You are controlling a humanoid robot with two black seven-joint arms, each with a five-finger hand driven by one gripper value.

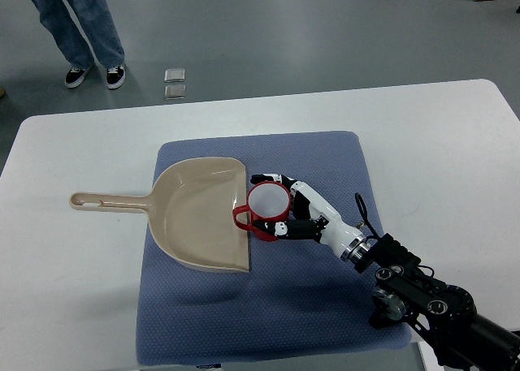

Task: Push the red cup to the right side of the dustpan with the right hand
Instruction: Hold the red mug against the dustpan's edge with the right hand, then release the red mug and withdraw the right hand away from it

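A red cup (267,204) with a white inside stands upright on the blue mat (325,306), right at the open right edge of the beige dustpan (199,217). Its red handle points left over the dustpan's lip. My right hand (280,207) comes in from the lower right and wraps the cup: upper fingers (268,179) curl around the far rim, a lower finger (284,230) lies against the near side. The dustpan's long handle (106,201) points left across the white table.
The white table (439,135) borders the mat on the left, right and far sides. A person in jeans and black shoes (96,76) stands beyond the table's far left edge. Two small clear blocks (174,84) lie on the floor there. My right forearm (422,298) crosses the mat's lower right corner.
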